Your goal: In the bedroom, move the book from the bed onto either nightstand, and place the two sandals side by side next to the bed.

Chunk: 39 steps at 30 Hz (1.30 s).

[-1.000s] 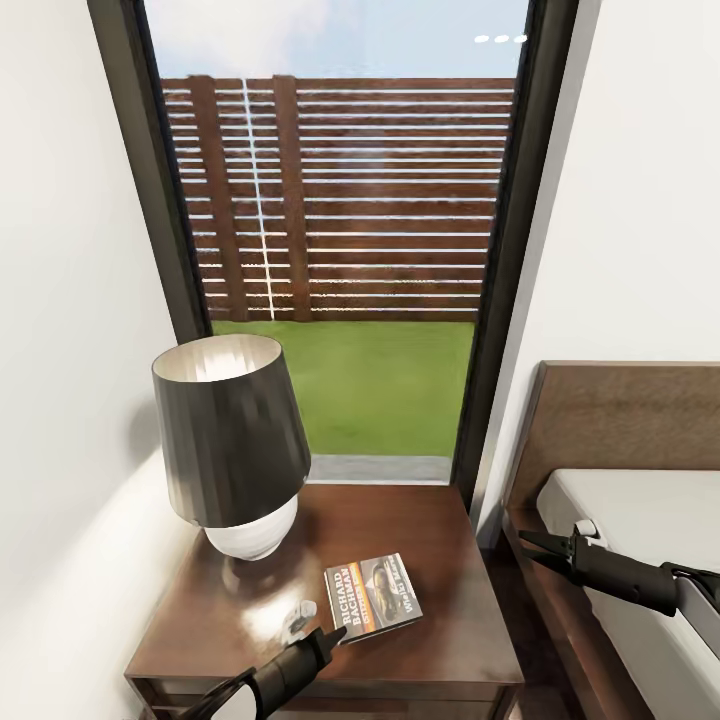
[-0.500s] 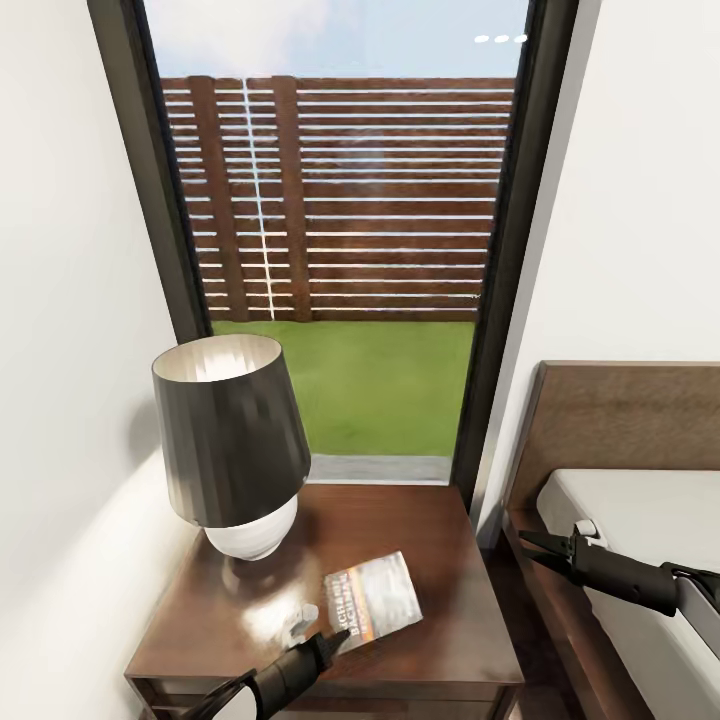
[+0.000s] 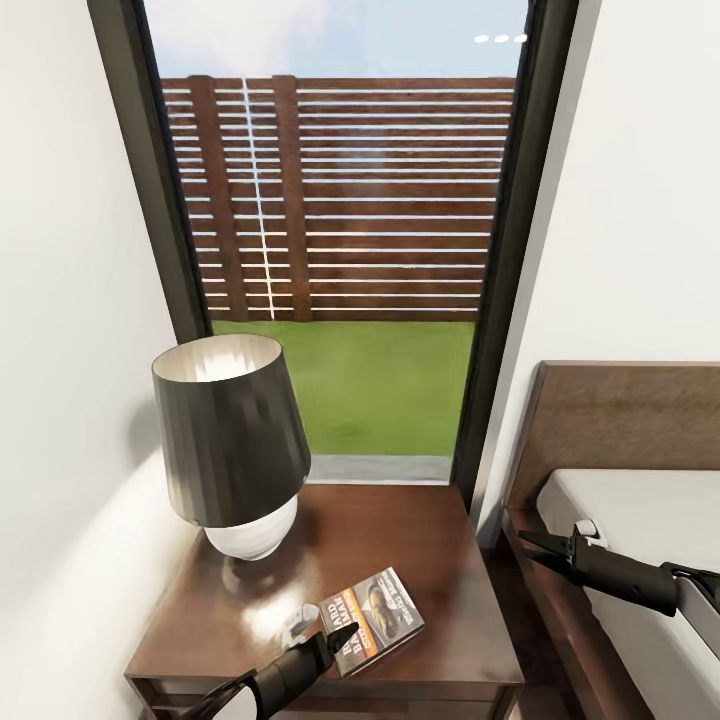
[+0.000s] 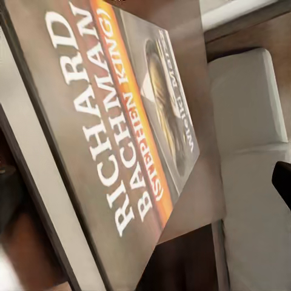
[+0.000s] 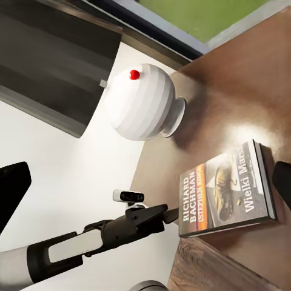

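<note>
Glossy dark wood is carrying the book (image 3: 371,619), which is lying flat, cover up, on the near part of the nightstand (image 3: 400,520) surface, right of the lamp (image 3: 232,450). The left gripper (image 3: 335,636) is sitting at the book's near-left edge with its jaws open wide; it is not pinching that edge. The right gripper (image 3: 532,543) is hovering over the bed (image 3: 640,520) edge, jaws open wide and holding nothing. Judged risk: if the left gripper is catching the cover while withdrawing, it is likely to drag the book toward the near edge and off the surface. A leftward sweep risks striking the lamp.
</note>
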{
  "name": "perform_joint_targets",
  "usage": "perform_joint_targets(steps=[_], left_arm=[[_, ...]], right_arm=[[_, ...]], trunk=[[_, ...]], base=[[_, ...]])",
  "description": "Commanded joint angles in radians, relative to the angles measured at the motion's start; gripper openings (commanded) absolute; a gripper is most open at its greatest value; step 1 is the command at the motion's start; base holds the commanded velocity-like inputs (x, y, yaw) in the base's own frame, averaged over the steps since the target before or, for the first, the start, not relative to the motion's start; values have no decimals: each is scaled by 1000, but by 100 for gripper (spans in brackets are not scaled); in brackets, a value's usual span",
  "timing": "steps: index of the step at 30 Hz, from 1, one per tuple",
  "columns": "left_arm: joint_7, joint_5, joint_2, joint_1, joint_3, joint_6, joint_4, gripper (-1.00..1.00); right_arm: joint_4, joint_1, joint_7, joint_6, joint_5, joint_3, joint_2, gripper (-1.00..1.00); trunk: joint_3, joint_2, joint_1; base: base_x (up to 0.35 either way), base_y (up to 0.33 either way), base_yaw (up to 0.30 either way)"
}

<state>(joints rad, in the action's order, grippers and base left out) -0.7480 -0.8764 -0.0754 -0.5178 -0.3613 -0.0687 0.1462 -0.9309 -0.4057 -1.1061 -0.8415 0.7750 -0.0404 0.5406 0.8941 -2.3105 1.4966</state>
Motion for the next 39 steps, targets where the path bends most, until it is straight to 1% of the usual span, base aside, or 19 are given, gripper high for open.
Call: perform_joint_targets(steps=[1, 11, 15, 25, 36, 39], left_arm=[[-3, -10, 0, -1, -4, -7, -1, 100], [-4, -10, 0, -1, -4, -8, -1, 100], [-3, -10, 0, -1, -4, -8, 0, 100], [-4, -10, 0, -1, -4, -8, 0, 100], [-4, -9, 0, -1, -4, -8, 1, 100], [-4, -9, 0, -1, -4, -8, 1, 100]], right_arm=[[0, -1, 0, -5, 6, -3, 1, 100], [1, -1, 0, -5, 6, -3, 1, 100], [1, -1, 1, -5, 6, -3, 1, 100], [1, -1, 0, -5, 6, -3, 1, 100], [1, -1, 0, -5, 6, -3, 1, 100], [1, -1, 0, -5, 6, -3, 1, 100]], trunk=[[1, 0, 0], [1, 0, 0], [-12, 28, -16], [-12, 28, -16], [-46, 105, -58], [-46, 105, -58]], base=[[0, 0, 0], [0, 0, 0], [0, 0, 0], [0, 0, 0], [0, 0, 0], [0, 0, 0]])
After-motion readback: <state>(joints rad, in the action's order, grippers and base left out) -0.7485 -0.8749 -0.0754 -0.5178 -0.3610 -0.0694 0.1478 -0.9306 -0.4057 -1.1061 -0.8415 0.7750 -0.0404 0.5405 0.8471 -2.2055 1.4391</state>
